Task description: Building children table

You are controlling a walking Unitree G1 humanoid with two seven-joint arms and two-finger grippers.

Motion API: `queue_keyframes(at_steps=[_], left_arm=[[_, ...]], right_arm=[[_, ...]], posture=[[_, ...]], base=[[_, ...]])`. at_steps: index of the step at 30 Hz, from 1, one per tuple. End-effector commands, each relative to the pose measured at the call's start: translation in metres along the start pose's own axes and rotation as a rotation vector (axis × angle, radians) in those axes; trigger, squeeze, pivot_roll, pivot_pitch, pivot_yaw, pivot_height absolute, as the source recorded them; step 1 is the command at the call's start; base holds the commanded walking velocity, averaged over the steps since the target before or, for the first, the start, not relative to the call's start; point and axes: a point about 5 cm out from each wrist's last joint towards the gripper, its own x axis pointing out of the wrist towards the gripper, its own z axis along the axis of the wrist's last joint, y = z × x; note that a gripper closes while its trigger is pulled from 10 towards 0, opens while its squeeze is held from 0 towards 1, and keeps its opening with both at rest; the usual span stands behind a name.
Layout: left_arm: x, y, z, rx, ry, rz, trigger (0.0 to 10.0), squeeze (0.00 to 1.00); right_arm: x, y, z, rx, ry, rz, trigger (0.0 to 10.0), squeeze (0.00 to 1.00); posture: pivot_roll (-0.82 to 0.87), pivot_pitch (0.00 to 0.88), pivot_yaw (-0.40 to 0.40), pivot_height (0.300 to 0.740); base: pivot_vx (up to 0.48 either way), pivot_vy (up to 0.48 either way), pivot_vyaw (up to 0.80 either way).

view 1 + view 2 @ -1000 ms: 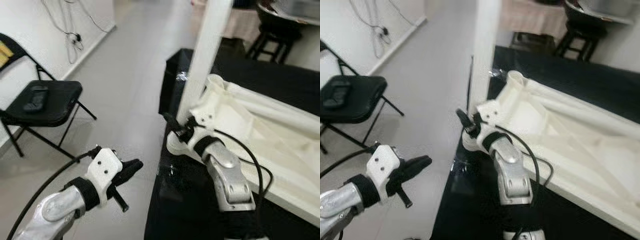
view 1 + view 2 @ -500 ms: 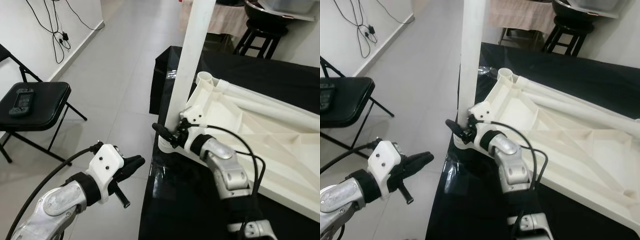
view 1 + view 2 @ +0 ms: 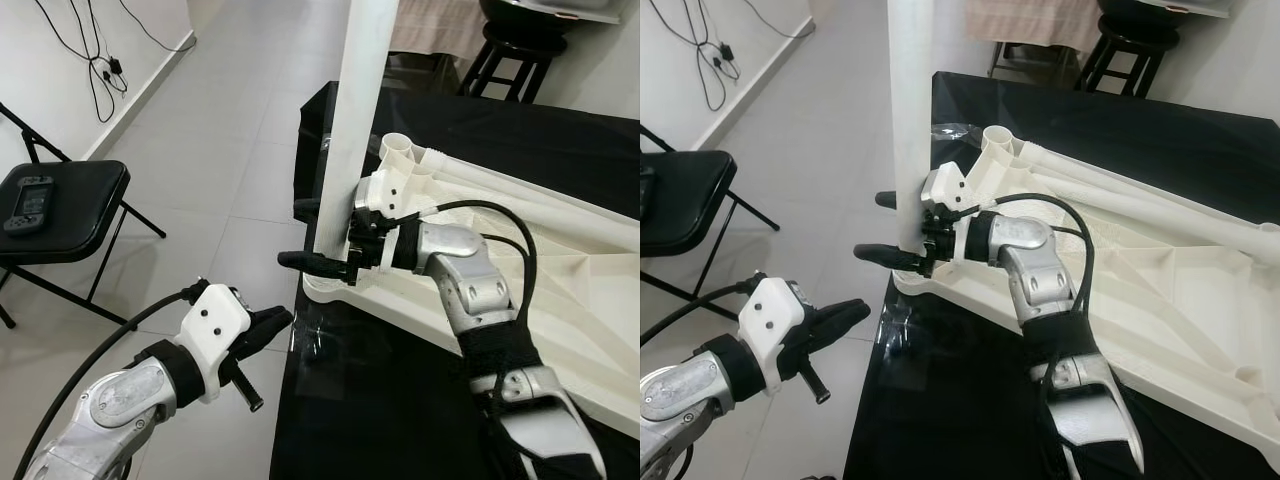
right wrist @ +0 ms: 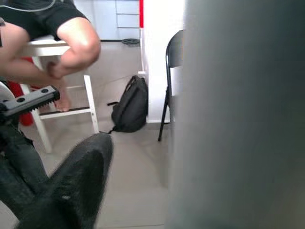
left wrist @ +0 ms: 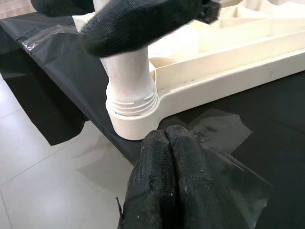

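The white table frame (image 3: 520, 250) lies upside down on the black-covered tabletop (image 3: 400, 400), its near corner at the tabletop's left edge. A white table leg (image 3: 358, 110) stands upright in that corner socket, long axis vertical, pointing up. The right gripper (image 3: 310, 235) straddles the leg's base with its fingers (image 3: 305, 261) spread apart, one on each side. The left gripper (image 3: 262, 330) hovers off the tabletop's left edge, fingers pressed together, aimed at the socket. A black folding chair (image 3: 60, 215) stands well apart on the floor.
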Motion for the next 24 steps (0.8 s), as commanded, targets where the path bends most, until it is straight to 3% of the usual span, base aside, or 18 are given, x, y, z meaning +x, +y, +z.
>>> queue_keyframes(at_steps=[1,5,13,14,15,16,17,18,19,20,21,22,24], left_arm=[[0.001,-0.003,-0.001,-0.017,0.006,-0.011,10.0,0.0],[0.001,-0.004,-0.001,-0.02,0.004,-0.013,10.0,0.0],[0.0,-0.005,-0.001,-0.024,0.005,-0.014,10.0,0.0],[0.0,-0.005,-0.001,-0.025,0.005,-0.017,10.0,0.0],[0.0,-0.005,-0.001,-0.025,0.005,-0.017,10.0,0.0],[0.0,-0.005,-0.002,-0.026,0.005,-0.019,10.0,0.0],[0.0,-0.005,-0.002,-0.026,0.007,-0.021,10.0,0.0],[-0.001,-0.003,-0.002,-0.027,0.008,-0.022,10.0,0.0],[-0.001,-0.003,-0.002,-0.027,0.008,-0.022,10.0,0.0],[-0.002,-0.003,-0.002,-0.026,0.008,-0.022,10.0,0.0],[-0.002,-0.003,-0.002,-0.026,0.008,-0.022,10.0,0.0],[-0.001,-0.002,-0.003,-0.025,0.011,-0.024,10.0,0.0],[-0.001,-0.002,-0.003,-0.026,0.01,-0.027,10.0,0.0]], right_arm=[[0.013,0.007,0.001,0.0,-0.008,0.11,0.2,0.0],[0.01,0.003,0.0,0.023,-0.012,0.148,0.0,0.0],[0.002,0.002,-0.005,0.03,-0.015,0.113,0.0,0.0],[-0.005,0.004,-0.012,0.039,-0.01,-0.009,0.0,0.0],[-0.005,0.004,-0.012,0.039,-0.01,-0.009,0.0,0.0],[-0.01,0.006,-0.018,0.05,-0.001,-0.128,0.0,0.0],[-0.012,0.01,-0.029,0.099,0.022,-0.354,0.0,0.0],[-0.02,0.022,-0.053,0.08,0.197,-0.669,0.0,0.0],[-0.02,0.022,-0.053,0.08,0.197,-0.669,0.0,0.0],[-0.029,0.032,-0.065,0.035,0.319,-0.877,0.0,0.0],[-0.029,0.032,-0.065,0.035,0.319,-0.877,0.0,0.0],[-0.028,0.051,-0.075,0.071,0.346,-0.925,0.0,0.0],[-0.021,0.06,-0.073,0.019,0.357,-0.859,0.0,0.0]], posture=[[0.11,0.198,-0.109,0.74],[0.1,0.201,-0.111,0.74],[0.09,0.208,-0.108,0.74],[0.08,0.209,-0.108,0.74],[0.08,0.209,-0.108,0.74],[0.07,0.209,-0.109,0.74],[0.07,0.211,-0.115,0.74],[0.05,0.212,-0.109,0.74],[0.05,0.212,-0.109,0.74],[0.05,0.216,-0.106,0.74],[0.05,0.216,-0.106,0.74],[0.06,0.218,-0.104,0.74],[0.05,0.205,-0.098,0.74]], base=[[0.0,0.0,0.0],[0.0,0.0,0.0],[0.0,0.0,0.0],[0.0,0.0,0.0],[0.0,0.0,0.0],[0.0,0.0,0.0],[0.0,0.0,0.0],[0.0,0.0,0.0],[0.0,0.0,0.0],[0.0,0.0,0.0],[0.0,0.0,0.0],[0.0,0.0,0.0],[0.0,0.0,0.0]])
